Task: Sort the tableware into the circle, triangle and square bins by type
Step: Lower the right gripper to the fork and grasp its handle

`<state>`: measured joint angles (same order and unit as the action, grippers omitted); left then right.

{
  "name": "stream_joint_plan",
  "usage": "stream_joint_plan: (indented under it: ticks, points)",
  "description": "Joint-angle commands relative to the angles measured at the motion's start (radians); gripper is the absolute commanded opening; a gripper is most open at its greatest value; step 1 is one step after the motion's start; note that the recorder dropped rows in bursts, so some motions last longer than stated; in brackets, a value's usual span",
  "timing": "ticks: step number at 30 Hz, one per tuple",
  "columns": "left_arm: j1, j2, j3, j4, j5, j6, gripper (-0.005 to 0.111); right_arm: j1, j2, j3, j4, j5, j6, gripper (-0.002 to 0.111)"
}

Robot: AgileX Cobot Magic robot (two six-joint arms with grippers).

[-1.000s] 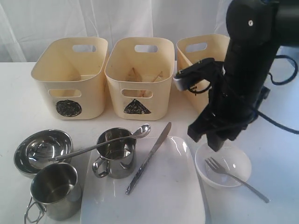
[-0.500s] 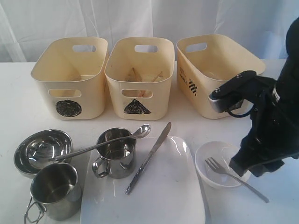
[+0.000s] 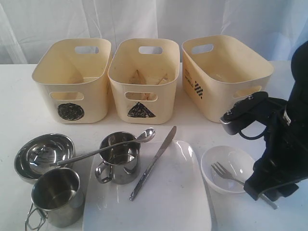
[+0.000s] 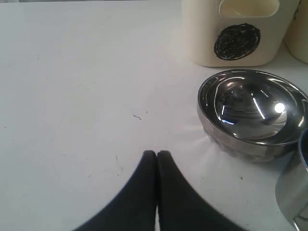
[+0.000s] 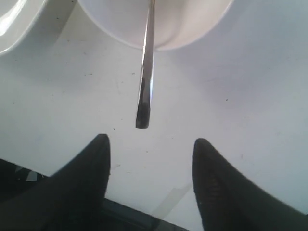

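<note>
The steel fork lies tines-down in the white bowl, and its handle sticks out over the rim. My right gripper hangs low over the handle's end, open, its fingertips standing just short of the fork handle. The knife rests on the white square plate. A spoon bridges the steel bowl and one mug; the other mug stands in front. My left gripper is shut and empty beside the steel bowl.
Three cream bins stand in a row behind: the circle bin, the triangle bin with wooden chopsticks inside, and a third bin turned askew. The table edge runs close under my right gripper.
My right arm has swung from above the white bowl near the third bin to the right and down, ending low at the fork's handle end. The tableware has not moved.
</note>
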<state>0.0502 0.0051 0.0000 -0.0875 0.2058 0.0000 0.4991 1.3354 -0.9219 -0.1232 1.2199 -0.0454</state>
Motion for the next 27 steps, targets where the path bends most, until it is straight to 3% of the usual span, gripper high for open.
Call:
stream_joint_plan:
  ticks: [1,27]
  points:
    - [-0.003,-0.005,0.000,-0.008,-0.003,0.000,0.000,-0.011,0.020,0.005,0.045,0.001,0.005,0.050]
    - [-0.003,-0.005,0.000,-0.008,-0.003,0.000,0.000,-0.011,0.292,0.005,0.061,-0.068,-0.001,0.050]
